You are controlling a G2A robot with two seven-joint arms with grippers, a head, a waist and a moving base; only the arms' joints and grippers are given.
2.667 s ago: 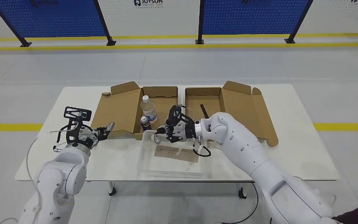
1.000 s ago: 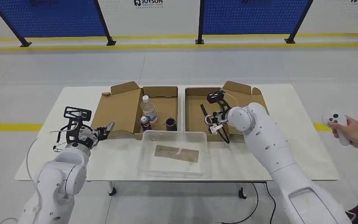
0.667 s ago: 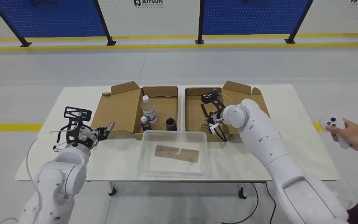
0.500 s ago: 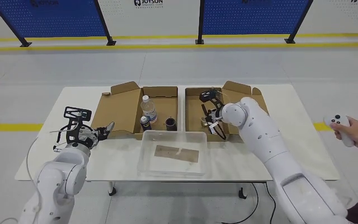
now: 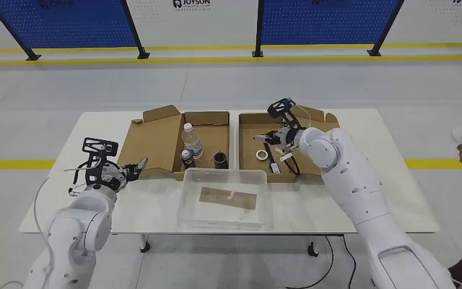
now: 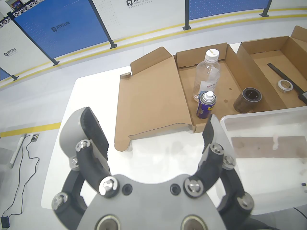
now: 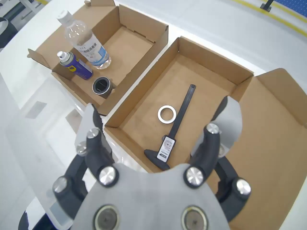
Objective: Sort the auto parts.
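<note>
A marked-off test bay in an industrial hall or lab is suggested — blue and white perforated partition panels point(image 5: 328, 18) on black feet are lined up along the top of the frame, yellow lines point(image 5: 216, 60) are seen across the pale floor point(image 5: 216, 87), and a white table point(image 5: 375, 144) is set at centre.

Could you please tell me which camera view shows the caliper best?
The right wrist view: the caliper lies close and nearly whole in its cardboard box. The left wrist view cuts off its head at the picture's edge; the top view shows it small.
</note>
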